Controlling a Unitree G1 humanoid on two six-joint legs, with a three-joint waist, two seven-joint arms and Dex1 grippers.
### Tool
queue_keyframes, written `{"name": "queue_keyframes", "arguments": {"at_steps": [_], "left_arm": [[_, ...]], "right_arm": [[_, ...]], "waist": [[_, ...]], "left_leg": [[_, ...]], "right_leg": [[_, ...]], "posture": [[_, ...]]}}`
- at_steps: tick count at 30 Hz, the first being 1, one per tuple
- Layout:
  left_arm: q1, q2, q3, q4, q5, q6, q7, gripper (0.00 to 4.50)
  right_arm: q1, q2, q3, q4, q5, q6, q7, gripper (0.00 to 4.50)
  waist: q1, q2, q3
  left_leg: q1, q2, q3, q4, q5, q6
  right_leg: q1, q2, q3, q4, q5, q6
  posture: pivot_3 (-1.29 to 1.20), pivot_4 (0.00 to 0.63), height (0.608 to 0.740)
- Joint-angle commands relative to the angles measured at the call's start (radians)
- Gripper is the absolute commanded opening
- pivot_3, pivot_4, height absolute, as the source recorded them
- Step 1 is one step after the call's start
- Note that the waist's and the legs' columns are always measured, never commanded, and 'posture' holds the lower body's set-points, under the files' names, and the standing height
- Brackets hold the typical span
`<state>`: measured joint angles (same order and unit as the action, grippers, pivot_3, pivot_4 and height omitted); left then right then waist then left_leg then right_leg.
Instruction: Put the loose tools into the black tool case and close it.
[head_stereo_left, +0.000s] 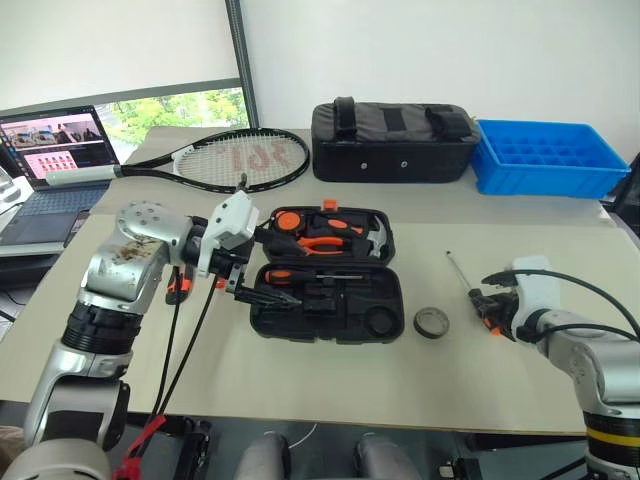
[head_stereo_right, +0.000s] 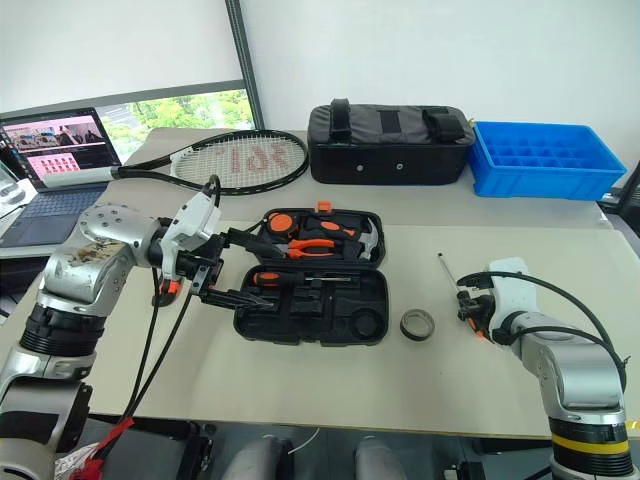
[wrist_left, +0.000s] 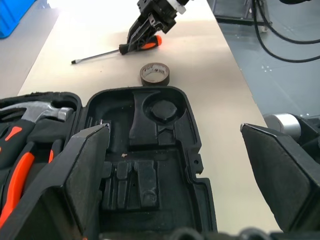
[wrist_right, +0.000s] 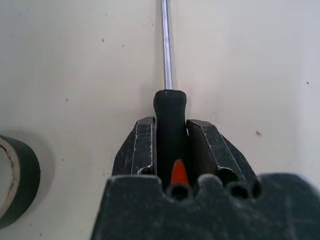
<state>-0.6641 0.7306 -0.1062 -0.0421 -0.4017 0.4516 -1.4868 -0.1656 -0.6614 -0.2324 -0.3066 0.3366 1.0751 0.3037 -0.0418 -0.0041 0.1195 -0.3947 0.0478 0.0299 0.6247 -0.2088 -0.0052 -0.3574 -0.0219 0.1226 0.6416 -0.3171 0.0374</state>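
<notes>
The black tool case (head_stereo_left: 345, 322) lies open in the middle of the table. Pliers, a hammer and an orange-handled screwdriver (head_stereo_left: 285, 275) sit in its slots. My left gripper (head_stereo_left: 266, 265) hangs open over the case's left edge, with empty slots between its wide-spread fingers (wrist_left: 85, 165). To the right of the case, my right gripper (wrist_right: 170, 125) is shut on the black-and-orange handle of a screwdriver (head_stereo_left: 458, 272) lying on the table. The grey tape ring (head_stereo_left: 432, 322) lies between the case and that gripper. A small orange tool (head_stereo_right: 166, 290) shows partly behind my left forearm.
A tennis racket (head_stereo_left: 230, 160) lies at the back left beside a laptop (head_stereo_left: 55, 150). A black fabric bag (head_stereo_left: 390, 140) and a blue plastic tray (head_stereo_left: 545, 155) stand along the back. Cables hang from my left arm over the table's front edge.
</notes>
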Motion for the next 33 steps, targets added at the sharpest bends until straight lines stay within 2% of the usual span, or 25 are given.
{"name": "queue_keyframes", "arguments": {"at_steps": [1, 5, 11, 15, 17, 24, 27, 33], "left_arm": [[0.063, 0.057, 0.100, -0.062, -0.041, 0.040, 0.067, 4.50], [0.160, 0.106, 0.176, -0.125, -0.073, 0.087, 0.132, 4.50], [0.327, 0.151, 0.310, -0.275, -0.153, 0.181, 0.231, 4.50], [0.454, 0.187, 0.393, -0.333, -0.175, 0.199, 0.256, 4.50], [0.492, 0.197, 0.413, -0.350, -0.184, 0.202, 0.269, 4.50], [0.549, 0.200, 0.452, -0.412, -0.233, 0.218, 0.318, 4.50], [0.558, 0.204, 0.455, -0.425, -0.244, 0.219, 0.336, 4.50], [0.555, 0.213, 0.444, -0.431, -0.259, 0.219, 0.357, 4.50]], "right_arm": [[-0.062, -0.076, 0.044, 0.021, -0.065, -0.228, 0.084, 0.64], [-0.133, -0.098, 0.125, 0.076, -0.084, -0.351, 0.186, 0.64], [-0.296, -0.081, 0.285, 0.185, -0.093, -0.548, 0.430, 0.64], [-0.408, -0.062, 0.456, 0.313, -0.148, -0.792, 0.689, 0.64], [-0.455, -0.047, 0.503, 0.391, -0.181, -0.881, 0.759, 0.64], [-0.568, 0.027, 0.575, 0.635, -0.247, -1.115, 0.909, 0.64], [-0.609, 0.055, 0.591, 0.727, -0.290, -1.179, 0.926, 0.64], [-0.634, 0.094, 0.590, 0.766, -0.306, -1.194, 0.961, 0.64]], "waist": [[-0.006, 0.001, 0.002], [-0.015, -0.001, 0.004], [-0.020, -0.004, 0.006], [-0.012, -0.005, 0.006], [-0.013, -0.005, 0.007], [-0.001, -0.006, 0.008], [-0.002, -0.006, 0.008], [-0.002, -0.006, 0.008]], "left_leg": [[0.000, 0.000, 0.000, 0.000, 0.000, 0.000], [0.002, 0.002, 0.000, -0.001, 0.000, 0.000], [0.003, 0.002, 0.000, -0.002, 0.000, 0.000], [0.004, 0.002, -0.001, -0.002, 0.000, 0.000], [0.005, 0.002, 0.000, -0.003, 0.000, 0.000], [0.006, 0.002, 0.000, -0.003, 0.000, 0.000], [0.006, 0.002, 0.000, -0.003, 0.000, 0.000], [0.007, 0.002, 0.000, -0.004, 0.000, 0.000]], "right_leg": [[0.000, 0.000, 0.001, 0.000, 0.000, 0.000], [0.000, 0.001, 0.000, 0.000, -0.001, 0.001], [0.000, 0.001, 0.000, 0.000, 0.000, 0.000], [0.001, 0.000, -0.001, 0.000, 0.001, -0.002], [0.001, 0.000, -0.001, 0.000, 0.001, -0.003], [0.001, -0.002, -0.004, 0.001, 0.002, -0.007], [0.001, -0.002, -0.004, 0.001, 0.003, -0.008], [0.001, -0.002, -0.005, 0.002, 0.003, -0.009]], "posture": [[0.00, 0.150, 0.708], [0.00, 0.150, 0.708], [0.00, 0.150, 0.708], [0.00, 0.150, 0.708], [0.00, 0.150, 0.708], [0.00, 0.150, 0.708], [0.00, 0.150, 0.708], [0.00, 0.150, 0.708]]}}
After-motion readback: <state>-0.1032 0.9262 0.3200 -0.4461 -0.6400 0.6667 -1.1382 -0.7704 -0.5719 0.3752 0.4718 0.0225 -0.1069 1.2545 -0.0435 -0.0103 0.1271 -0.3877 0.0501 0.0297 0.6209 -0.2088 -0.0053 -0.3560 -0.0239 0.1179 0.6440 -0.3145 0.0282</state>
